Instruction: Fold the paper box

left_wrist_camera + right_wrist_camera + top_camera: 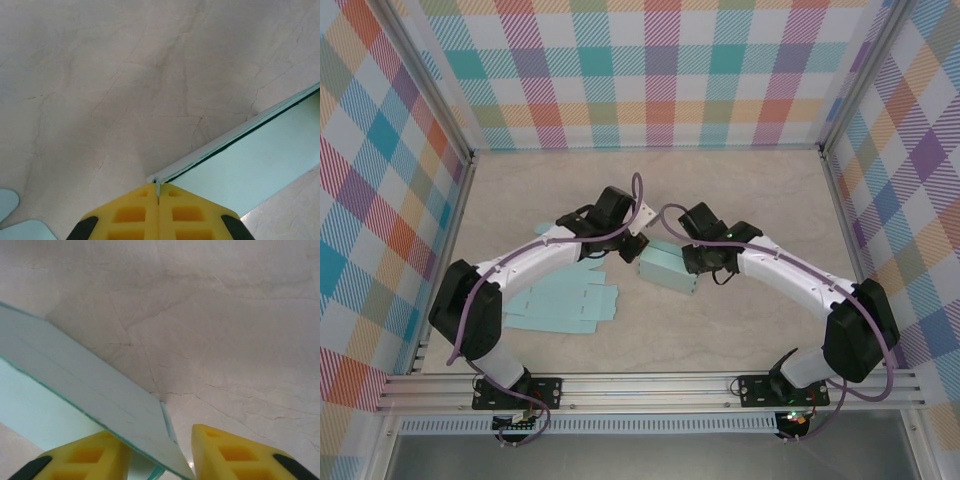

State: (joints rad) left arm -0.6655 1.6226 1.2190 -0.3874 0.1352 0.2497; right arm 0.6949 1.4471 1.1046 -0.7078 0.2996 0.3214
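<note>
Left jaws pinched tight on a thin edge of the box (665, 268), right jaws partly apart with a box flap lying between them, not clamped, box on the worktop (740, 190) between the 2 wrists, flat blanks (560, 305) beside the left arm

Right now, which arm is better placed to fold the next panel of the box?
Right. The left fingers are shut on an edge of the paper box, likely steadying it. The right fingers stand open with a corner of a panel between them, so that arm looks freer to fold.
</note>
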